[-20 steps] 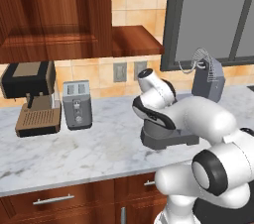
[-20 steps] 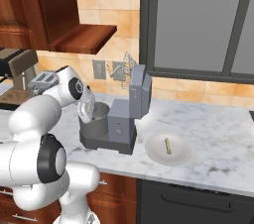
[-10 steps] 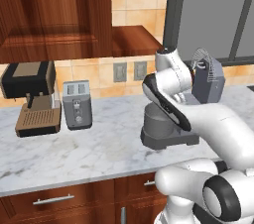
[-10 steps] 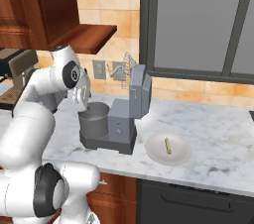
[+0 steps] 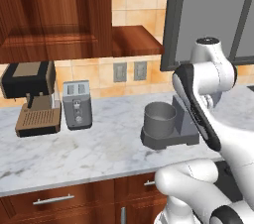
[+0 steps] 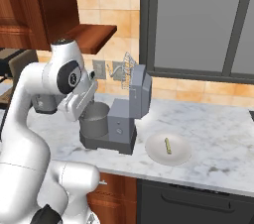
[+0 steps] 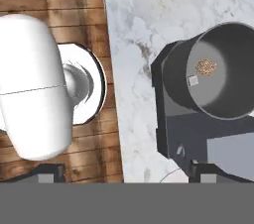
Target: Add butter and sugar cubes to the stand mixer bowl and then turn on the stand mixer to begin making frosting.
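Note:
From above, the hand view shows the grey stand mixer bowl [image 7: 218,77], and both sugar cubes lie on its bottom, one tan-brown [image 7: 206,67] and one whitish [image 7: 194,81]. My gripper [image 7: 128,172] hangs high over the counter's front edge beside the bowl, open and empty. The bowl [image 6: 95,120] sits on the flat base of the slate-grey stand mixer [image 6: 130,106]. The mixer's head is tilted back with the whisk up. The butter [image 6: 168,145], a small pale stick, lies on a white plate [image 6: 154,153] to the right of the mixer.
A silver toaster [image 5: 77,104] and a black-and-brown coffee machine [image 5: 34,96] stand at the left of the marble counter [image 5: 99,153]. Wooden wall cabinets hang above them. A dark window frame rises behind the mixer. Bare counter lies between toaster and bowl.
My hand has lifted up and away from the bowl's mouth, and the jaws have spread wider. The arm has swung upward. The mixer, bowl and plate have not moved.

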You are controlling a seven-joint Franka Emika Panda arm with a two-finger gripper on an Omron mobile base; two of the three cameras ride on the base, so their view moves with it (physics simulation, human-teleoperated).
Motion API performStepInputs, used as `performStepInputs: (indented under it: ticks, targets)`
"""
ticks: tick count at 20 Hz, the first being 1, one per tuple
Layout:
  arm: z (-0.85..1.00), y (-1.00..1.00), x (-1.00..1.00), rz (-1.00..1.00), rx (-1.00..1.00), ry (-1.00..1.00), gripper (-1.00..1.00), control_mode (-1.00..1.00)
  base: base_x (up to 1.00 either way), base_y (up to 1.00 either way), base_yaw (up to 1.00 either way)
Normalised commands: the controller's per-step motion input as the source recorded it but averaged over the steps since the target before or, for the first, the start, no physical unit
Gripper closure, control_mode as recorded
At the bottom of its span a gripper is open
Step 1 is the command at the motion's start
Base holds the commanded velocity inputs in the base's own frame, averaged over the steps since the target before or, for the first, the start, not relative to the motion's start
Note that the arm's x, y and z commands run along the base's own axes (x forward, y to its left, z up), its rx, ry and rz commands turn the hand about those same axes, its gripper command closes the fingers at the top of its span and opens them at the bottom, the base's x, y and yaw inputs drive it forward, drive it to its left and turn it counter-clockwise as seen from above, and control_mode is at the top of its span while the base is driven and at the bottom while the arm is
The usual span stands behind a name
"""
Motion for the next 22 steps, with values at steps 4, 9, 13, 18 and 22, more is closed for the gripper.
performStepInputs:
  ticks: [4, 9, 13, 18, 22]
  targets:
    - [0.0, -0.8, -0.63, -0.58, 0.08, 0.08, -1.0, -1.0, 0.0, 0.0, 0.0]
    - [0.0, -1.0, -0.3, -0.47, 0.11, 0.08, -1.0, -1.0, 0.0, 0.0, 0.0]
    - [0.0, -1.0, -0.07, -0.43, 0.1, 0.04, -1.0, -1.0, 0.0, 0.0, 0.0]
    - [-0.1, -0.99, 0.0, -0.33, 0.21, 0.04, -1.0, -1.0, 0.0, 0.0, 0.0]
    - [-0.48, -0.7, 0.1, -0.22, 0.2, -0.02, -1.0, -1.0, 0.0, 0.0, 0.0]
